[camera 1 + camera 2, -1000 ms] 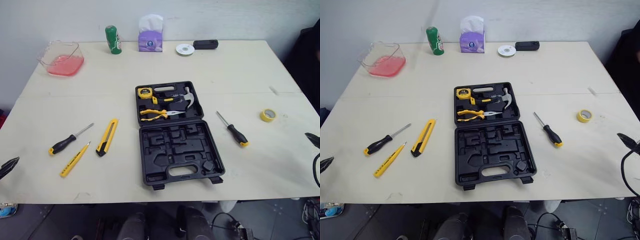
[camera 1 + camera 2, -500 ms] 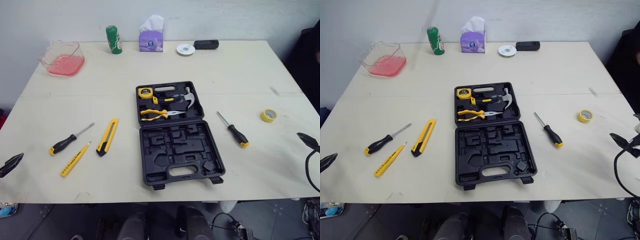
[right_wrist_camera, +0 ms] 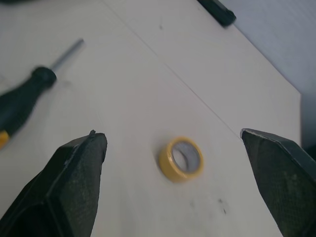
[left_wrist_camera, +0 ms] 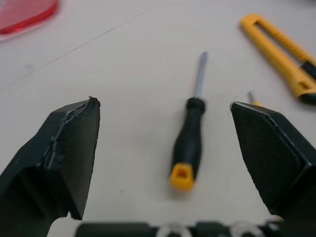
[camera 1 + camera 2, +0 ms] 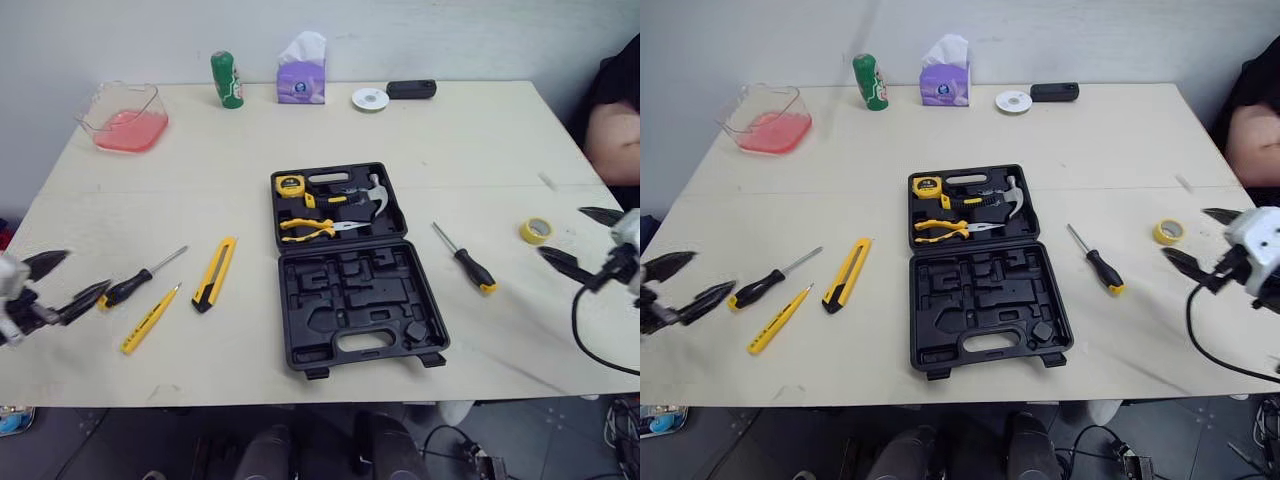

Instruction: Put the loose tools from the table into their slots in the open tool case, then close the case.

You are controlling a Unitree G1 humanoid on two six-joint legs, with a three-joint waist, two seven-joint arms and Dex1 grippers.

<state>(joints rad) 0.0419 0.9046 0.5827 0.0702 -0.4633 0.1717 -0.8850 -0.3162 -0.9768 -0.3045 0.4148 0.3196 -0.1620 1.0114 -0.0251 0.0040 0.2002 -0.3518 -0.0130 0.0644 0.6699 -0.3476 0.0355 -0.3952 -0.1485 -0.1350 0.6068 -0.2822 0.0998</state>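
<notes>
Case (image 5: pixel 355 270): open, centre of table (image 5: pixel 480 140) | left gripper (image 5: pixel 85 271): wide open, empty, near left screwdriver (image 5: pixel 128 288) | right gripper (image 5: pixel 561 231): wide open, empty, near tape (image 5: pixel 536 230) | knife (image 5: pixel 215 273), right screwdriver (image 5: pixel 472 266): loose, flanking case.

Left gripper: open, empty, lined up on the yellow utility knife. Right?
Wrong target. The left wrist view shows the open, empty left gripper lined up on the black-handled screwdriver; the utility knife lies apart from it.
</notes>
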